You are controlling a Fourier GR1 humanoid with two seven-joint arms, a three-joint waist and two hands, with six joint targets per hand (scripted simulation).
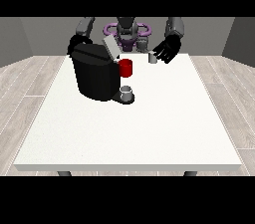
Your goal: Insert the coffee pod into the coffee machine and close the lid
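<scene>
Black robot hand (167, 49) fingers spread, beside coffee pod (153, 57)

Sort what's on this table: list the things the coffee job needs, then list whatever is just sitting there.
Needed for the job:
coffee machine
lid, standing open
coffee pod
robot hand at the view's right, beside the pod
red pod holder

Just sitting there:
grey cup on the machine's tray

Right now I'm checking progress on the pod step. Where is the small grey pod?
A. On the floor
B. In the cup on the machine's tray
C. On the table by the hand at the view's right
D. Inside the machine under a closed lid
C: the pod stands on the table just beside the hand at the view's right, and the machine's lid is up.
</scene>
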